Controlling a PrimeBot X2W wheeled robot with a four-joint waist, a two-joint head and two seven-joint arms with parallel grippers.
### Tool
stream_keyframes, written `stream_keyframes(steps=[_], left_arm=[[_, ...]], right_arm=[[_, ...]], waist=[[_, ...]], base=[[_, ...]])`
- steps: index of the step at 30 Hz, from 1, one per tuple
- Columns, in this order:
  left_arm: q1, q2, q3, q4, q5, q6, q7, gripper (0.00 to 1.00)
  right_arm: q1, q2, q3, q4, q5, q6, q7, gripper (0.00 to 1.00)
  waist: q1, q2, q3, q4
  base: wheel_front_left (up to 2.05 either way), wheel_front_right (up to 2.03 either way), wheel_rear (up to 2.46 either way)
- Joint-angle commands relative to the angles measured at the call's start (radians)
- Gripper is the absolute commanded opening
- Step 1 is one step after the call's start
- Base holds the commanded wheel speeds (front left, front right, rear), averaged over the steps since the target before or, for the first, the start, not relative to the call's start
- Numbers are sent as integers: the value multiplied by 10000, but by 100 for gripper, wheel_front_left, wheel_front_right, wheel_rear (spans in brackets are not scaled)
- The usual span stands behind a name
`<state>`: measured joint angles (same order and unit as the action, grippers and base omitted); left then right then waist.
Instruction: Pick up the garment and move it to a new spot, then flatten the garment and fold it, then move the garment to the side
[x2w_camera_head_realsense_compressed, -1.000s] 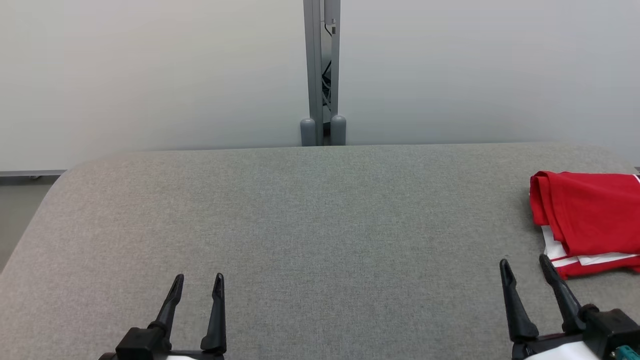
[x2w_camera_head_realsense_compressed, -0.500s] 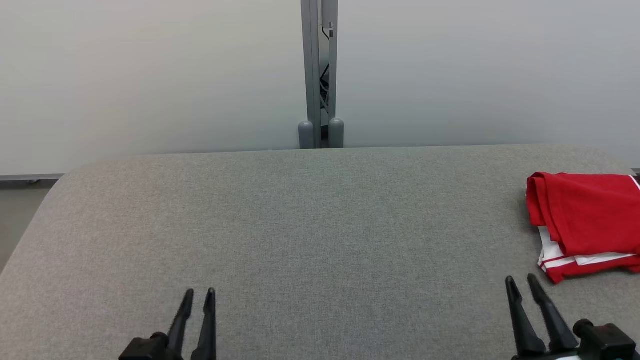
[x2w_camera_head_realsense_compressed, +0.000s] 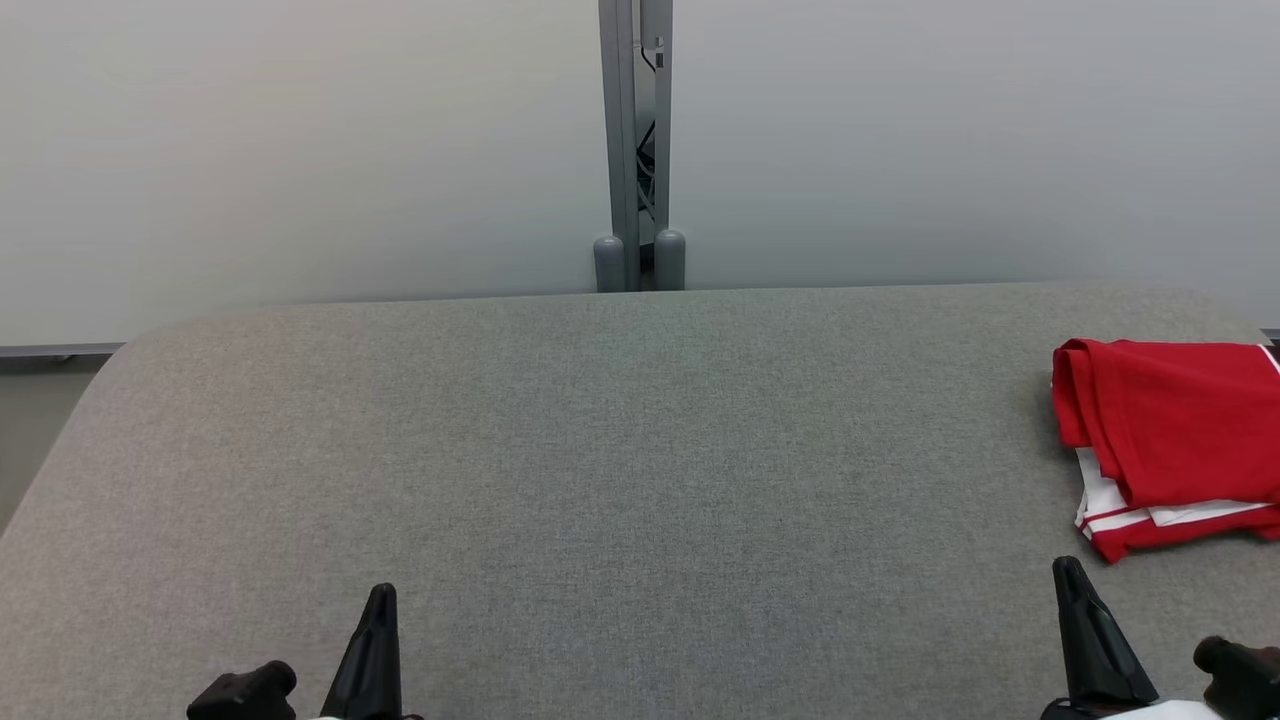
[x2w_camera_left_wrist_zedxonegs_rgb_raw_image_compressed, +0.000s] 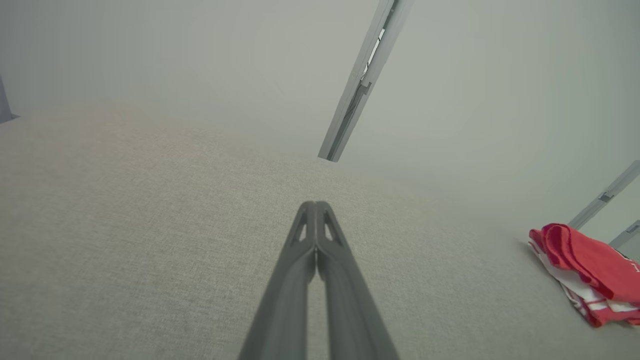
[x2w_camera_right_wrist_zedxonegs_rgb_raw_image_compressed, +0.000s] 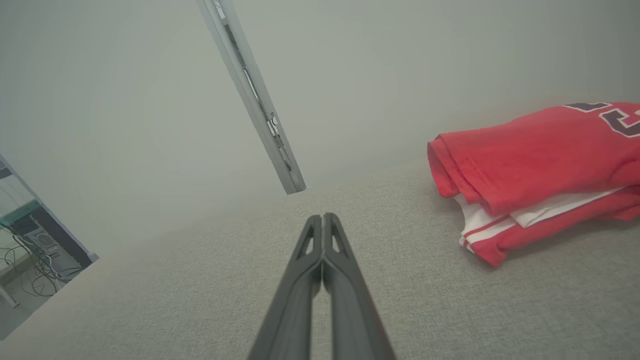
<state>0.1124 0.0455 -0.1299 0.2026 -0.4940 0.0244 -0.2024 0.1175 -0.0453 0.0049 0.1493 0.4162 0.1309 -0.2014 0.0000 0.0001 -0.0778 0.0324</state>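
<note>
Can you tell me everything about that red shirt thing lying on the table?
The red garment looks like soft cloth, maybe a sports shirt. It is red with white bands and thin stripes near its lower edge, and part of a dark printed figure shows on top. It lies folded in a few layers, slightly rumpled, at the right side of the grey table. As far as it shows, only the table touches it.
</note>
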Motion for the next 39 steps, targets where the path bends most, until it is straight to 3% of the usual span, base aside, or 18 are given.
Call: stream_keyframes(steps=[1, 19, 39], left_arm=[[-356, 51, 87, -119, -348, -84, 44, 0], [-840, 94, 416, 12, -3066, -455, 661, 0], [-1236, 121, 715, 98, -5401, -778, 1208, 0]], right_arm=[[-289, -119, -80, -115, 395, 0, 96, 0], [-627, -228, -395, -13, 3361, 0, 823, 0], [-920, -300, -696, 77, 5898, -1, 1489, 0]], waist=[[0, -1, 7, -3], [0, -1, 134, -55], [0, -1, 269, -110]], base=[[0, 0, 0], [0, 0, 0], [0, 0, 0]])
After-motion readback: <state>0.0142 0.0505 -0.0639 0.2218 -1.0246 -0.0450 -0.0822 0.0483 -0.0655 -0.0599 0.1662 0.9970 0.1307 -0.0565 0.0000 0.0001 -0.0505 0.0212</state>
